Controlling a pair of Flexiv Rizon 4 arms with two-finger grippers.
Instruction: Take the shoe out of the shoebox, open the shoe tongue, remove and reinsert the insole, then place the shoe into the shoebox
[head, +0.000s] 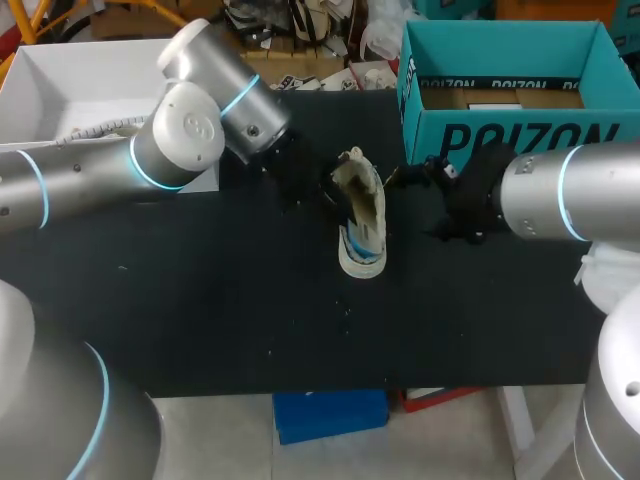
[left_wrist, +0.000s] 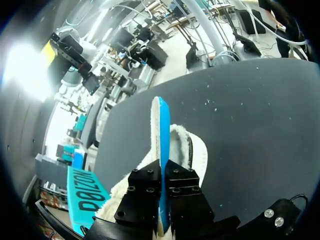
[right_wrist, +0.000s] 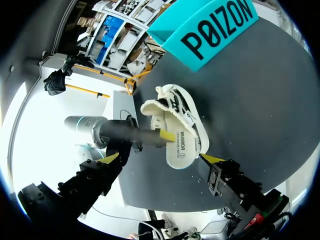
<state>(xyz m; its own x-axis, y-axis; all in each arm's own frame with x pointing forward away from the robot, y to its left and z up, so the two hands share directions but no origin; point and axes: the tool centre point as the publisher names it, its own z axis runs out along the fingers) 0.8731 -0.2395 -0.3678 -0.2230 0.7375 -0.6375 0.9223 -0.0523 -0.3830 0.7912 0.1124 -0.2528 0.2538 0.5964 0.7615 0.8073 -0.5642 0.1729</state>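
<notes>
Left gripper (left_wrist: 161, 172): pinching blue insole (left_wrist: 161, 135); yellow tips hidden.
Right gripper (right_wrist: 162, 158): fingers spread, shoe (right_wrist: 175, 117) just ahead.
Shoebox (right_wrist: 210, 35): partly cut off.

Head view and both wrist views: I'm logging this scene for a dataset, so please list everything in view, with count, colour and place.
table: one, black, under everything.
shoe: one, white with black markings, mid-table between the arms.
insole: one, blue, thin, seen edge-on by the shoe's fleecy opening.
shoebox: one, teal, open, far right of the table.
white box: one, white, open, far left behind the left arm.
left arm: one, silver with blue rings; left fingers black, shut on the insole.
right arm: one, silver with blue rings; right fingers yellow-tipped, open, near the shoe.
</notes>
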